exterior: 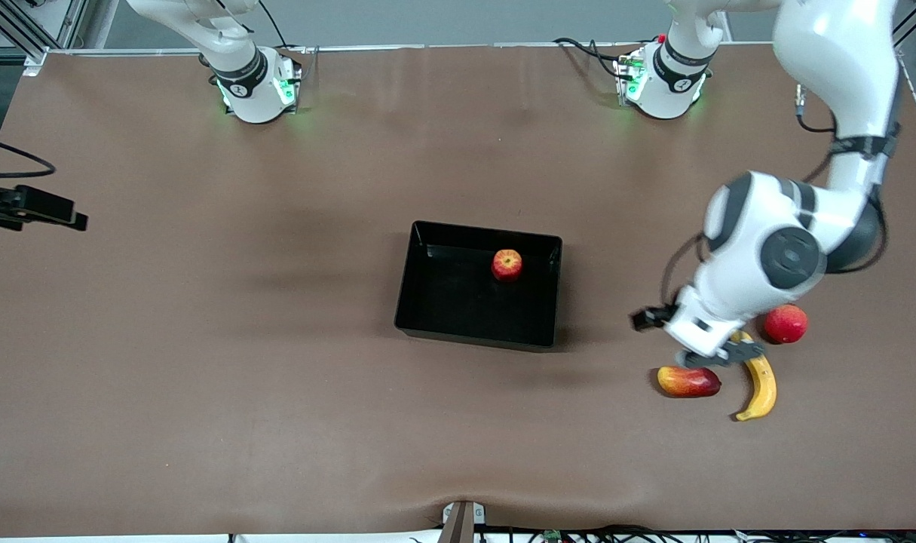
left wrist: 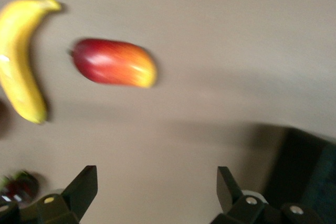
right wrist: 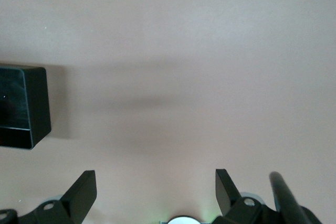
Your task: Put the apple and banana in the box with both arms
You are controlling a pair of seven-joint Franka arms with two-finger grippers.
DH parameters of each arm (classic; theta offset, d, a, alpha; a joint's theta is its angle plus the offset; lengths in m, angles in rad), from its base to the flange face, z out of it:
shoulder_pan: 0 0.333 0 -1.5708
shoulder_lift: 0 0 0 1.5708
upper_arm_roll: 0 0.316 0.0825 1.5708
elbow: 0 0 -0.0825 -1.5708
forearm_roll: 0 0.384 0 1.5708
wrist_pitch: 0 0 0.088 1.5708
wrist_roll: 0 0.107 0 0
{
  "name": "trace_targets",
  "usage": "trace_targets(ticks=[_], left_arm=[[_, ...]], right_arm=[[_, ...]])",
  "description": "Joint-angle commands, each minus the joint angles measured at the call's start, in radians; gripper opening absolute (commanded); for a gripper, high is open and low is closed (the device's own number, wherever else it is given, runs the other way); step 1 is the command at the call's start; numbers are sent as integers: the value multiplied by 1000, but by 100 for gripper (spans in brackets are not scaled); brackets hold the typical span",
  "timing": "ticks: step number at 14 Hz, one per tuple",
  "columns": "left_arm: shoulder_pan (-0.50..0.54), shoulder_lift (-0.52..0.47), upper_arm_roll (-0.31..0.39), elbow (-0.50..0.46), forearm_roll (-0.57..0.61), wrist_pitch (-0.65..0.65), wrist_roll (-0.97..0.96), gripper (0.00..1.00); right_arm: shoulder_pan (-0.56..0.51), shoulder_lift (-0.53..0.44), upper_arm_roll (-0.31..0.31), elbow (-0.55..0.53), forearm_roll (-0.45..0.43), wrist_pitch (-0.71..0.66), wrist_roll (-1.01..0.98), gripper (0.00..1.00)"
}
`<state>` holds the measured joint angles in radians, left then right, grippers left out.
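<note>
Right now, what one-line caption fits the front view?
Apple in the box; left pincer to one side of the banana between two other fruits; right arm moves.

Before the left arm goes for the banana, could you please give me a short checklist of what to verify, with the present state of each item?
1. Apple in the box: ok.
2. Banana free on the table, not in the box: ok for picking.
3. Left gripper open and empty: ok.
4. Left gripper lined up over the banana: not ok in the left wrist view; the banana sits off to one side.
5. Mango apart from the banana: ok.
6. Right gripper open, empty, away from the fruit: ok.
</note>
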<state>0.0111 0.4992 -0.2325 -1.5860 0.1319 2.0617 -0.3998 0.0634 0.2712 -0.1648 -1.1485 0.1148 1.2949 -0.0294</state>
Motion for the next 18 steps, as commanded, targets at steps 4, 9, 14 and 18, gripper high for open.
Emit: trace_targets(ticks=[4, 9, 14, 18], left_arm=[[160, 126, -13, 3, 187, 211, 18, 100], [178, 213, -10, 12, 301, 345, 22, 100], [191, 245, 19, 43, 302, 365, 29, 100], [181, 300, 68, 100, 327, 402, 25, 90]], right_arm=[[13, -397, 22, -628, -107, 394, -43, 100], [-28, -353, 8, -492, -101, 365, -149, 100], [-86, -330, 7, -459, -90, 371, -271, 100], [-56, -308, 28, -401, -80, 304, -166, 100]])
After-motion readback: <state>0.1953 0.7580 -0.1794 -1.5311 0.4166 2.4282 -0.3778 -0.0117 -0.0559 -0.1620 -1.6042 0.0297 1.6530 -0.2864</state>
